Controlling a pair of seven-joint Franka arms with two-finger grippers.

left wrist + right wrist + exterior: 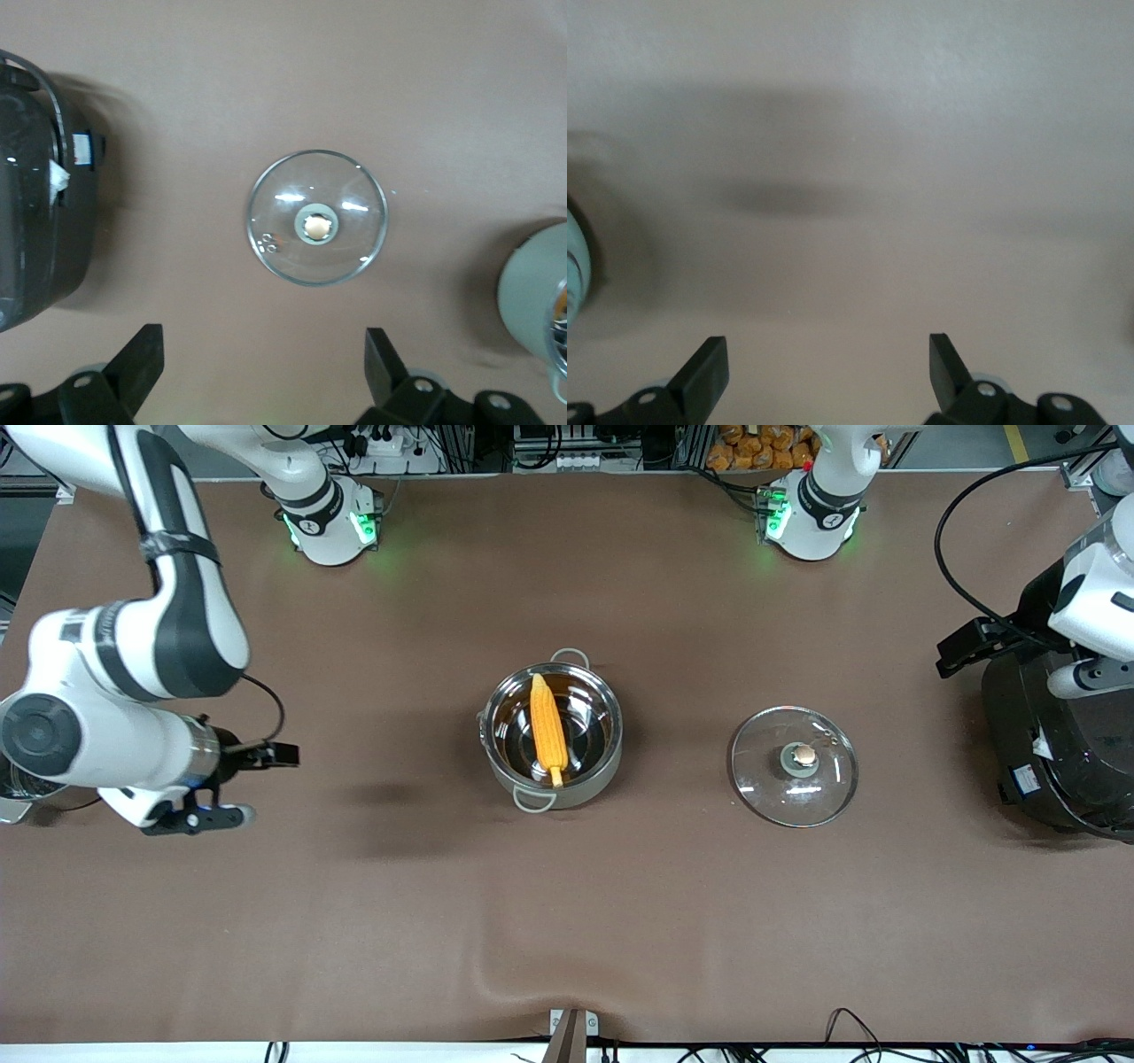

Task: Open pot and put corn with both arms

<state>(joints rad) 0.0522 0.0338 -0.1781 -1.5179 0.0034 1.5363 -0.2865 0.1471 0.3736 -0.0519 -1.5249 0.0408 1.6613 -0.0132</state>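
Note:
The steel pot (496,710) stands uncovered mid-table, with the yellow corn (547,728) lying inside it, stub stem toward the front camera. Its glass lid (762,779) with the tan knob (804,756) lies flat on the table beside the pot, toward the left arm's end. My left gripper (1085,680) is open and empty, up over the black rice cooker's edge. In the left wrist view (263,341) it looks down on the lid (275,204) and a sliver of the pot (532,297). My right gripper (213,802) is open and empty over bare table toward the right arm's end, as the right wrist view (828,350) shows.
A big black rice cooker (1054,753) stands at the left arm's end of the table, also in the left wrist view (35,230). A steel vessel (18,790) shows partly under the right arm at the table's edge. The brown cloth has a fold at the front edge (496,983).

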